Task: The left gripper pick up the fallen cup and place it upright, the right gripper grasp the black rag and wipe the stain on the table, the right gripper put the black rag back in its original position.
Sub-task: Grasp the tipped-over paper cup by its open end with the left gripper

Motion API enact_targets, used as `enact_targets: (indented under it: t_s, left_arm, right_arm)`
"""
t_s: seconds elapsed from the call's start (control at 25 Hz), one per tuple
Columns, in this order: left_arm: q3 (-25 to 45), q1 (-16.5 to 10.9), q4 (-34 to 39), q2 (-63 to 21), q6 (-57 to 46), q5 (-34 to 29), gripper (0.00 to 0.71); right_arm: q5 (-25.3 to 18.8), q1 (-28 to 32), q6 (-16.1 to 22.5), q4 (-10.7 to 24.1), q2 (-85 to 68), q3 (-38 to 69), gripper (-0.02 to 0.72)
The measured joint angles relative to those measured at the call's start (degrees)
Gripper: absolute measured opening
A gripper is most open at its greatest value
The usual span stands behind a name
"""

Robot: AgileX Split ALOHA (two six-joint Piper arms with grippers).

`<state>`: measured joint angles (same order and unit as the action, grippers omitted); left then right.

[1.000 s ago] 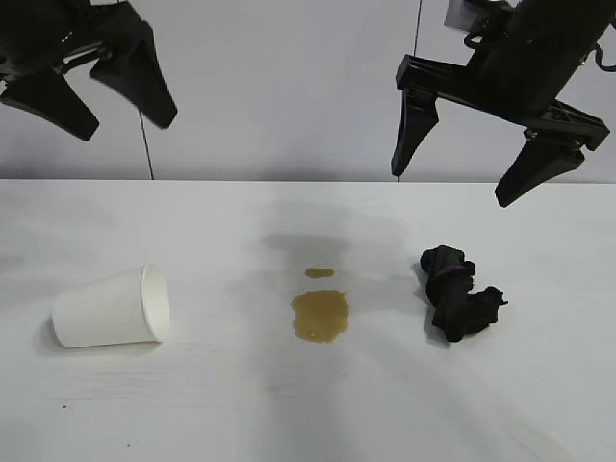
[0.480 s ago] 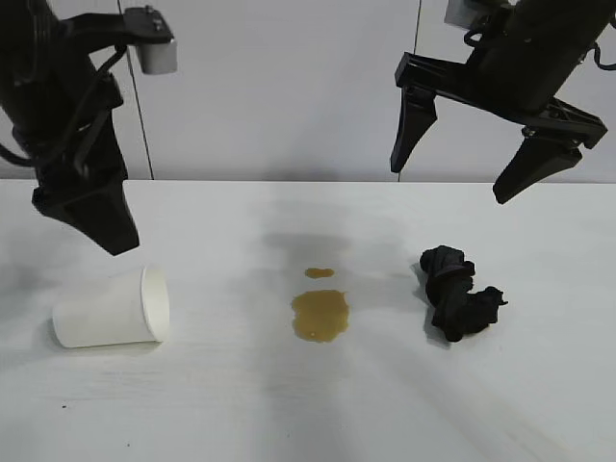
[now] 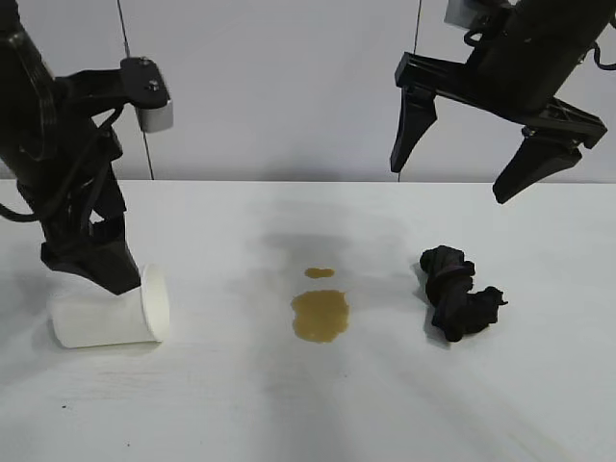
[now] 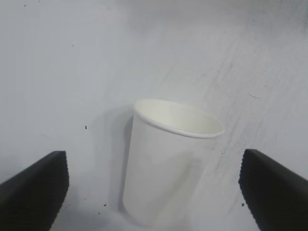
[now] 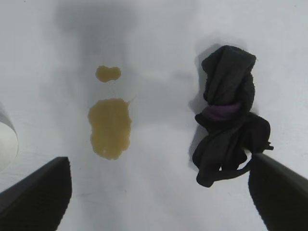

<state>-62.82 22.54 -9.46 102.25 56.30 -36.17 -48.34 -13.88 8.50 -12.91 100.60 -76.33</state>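
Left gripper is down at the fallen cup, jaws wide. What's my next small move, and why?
Probably ease the left gripper slightly lower, then close: the cup lies on its side between the open fingers, not yet gripped.

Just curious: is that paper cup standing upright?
No, the cup lies on its side on the table, open end toward the stain.

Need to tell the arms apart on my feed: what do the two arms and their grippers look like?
Both are black. The left gripper has wedge-shaped pointed fingers on a bulky arm with black cables and a small grey cylinder. The right gripper has two long tapered fingers on a wide crossbar, a grey-white block above.
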Motion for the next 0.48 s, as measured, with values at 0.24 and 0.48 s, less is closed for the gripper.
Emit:
enact_targets:
  t_s: [0.24,0.48]
  left_arm:
    - [0.0,0.0,-0.1,5.7,0.7,1.4,0.694]
    - [0.0,0.0,-0.1,7.8,0.9,2.2,0.694]
  right_arm:
    - [0.0,0.0,-0.3,0.0,0.0,0.0,0.694]
    - [0.0,0.0,-0.5,0.0,0.0,0.0,0.694]
